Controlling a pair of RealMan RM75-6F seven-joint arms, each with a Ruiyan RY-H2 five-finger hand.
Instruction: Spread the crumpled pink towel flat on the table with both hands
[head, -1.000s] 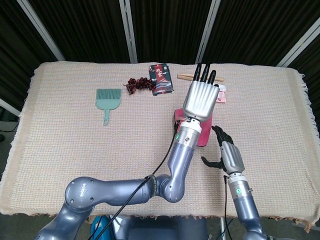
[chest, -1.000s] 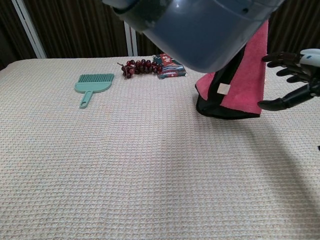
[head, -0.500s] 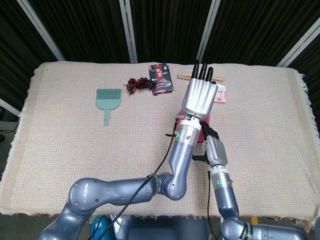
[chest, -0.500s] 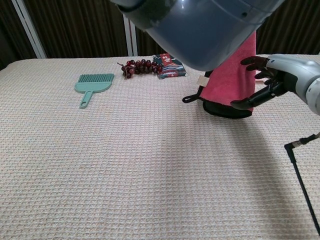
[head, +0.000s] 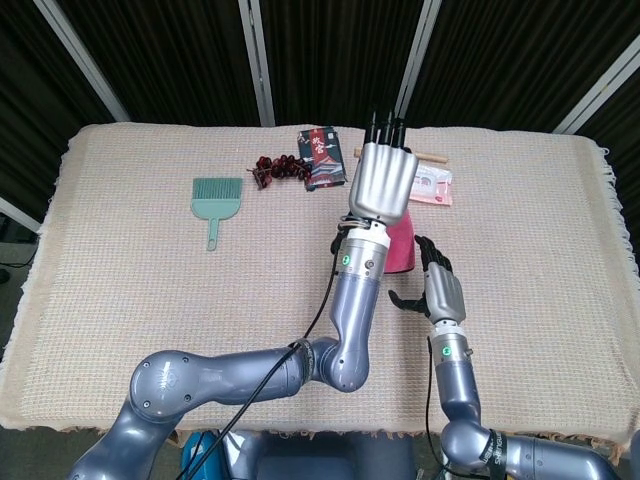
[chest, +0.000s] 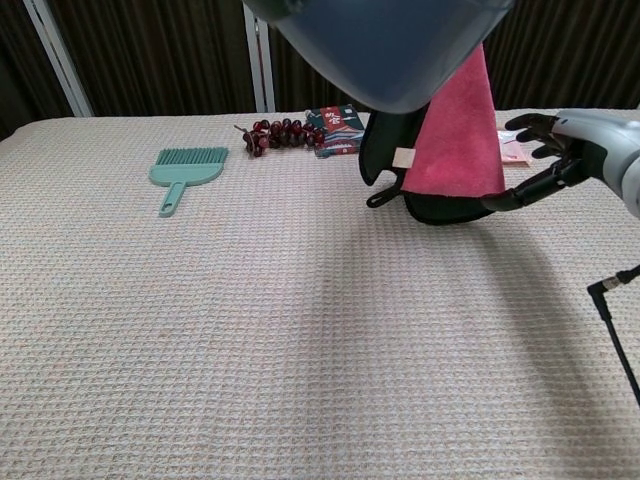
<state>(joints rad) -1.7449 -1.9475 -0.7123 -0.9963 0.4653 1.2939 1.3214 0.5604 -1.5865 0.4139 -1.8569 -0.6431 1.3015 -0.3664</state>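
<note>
L hand (head: 378, 180) grips the pink towel (chest: 458, 132), which hangs under it, hem near the table (chest: 250, 330). R hand (head: 437, 290), open, sits just beside the hem. Risk, imo: its grab misses and the towel swings off.

Head view high, looking down; chest view low, level; both share table (head: 120, 250).

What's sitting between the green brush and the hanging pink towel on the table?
In the chest view, a bunch of dark red grapes and a dark printed packet lie between the green brush and the pink towel.
</note>
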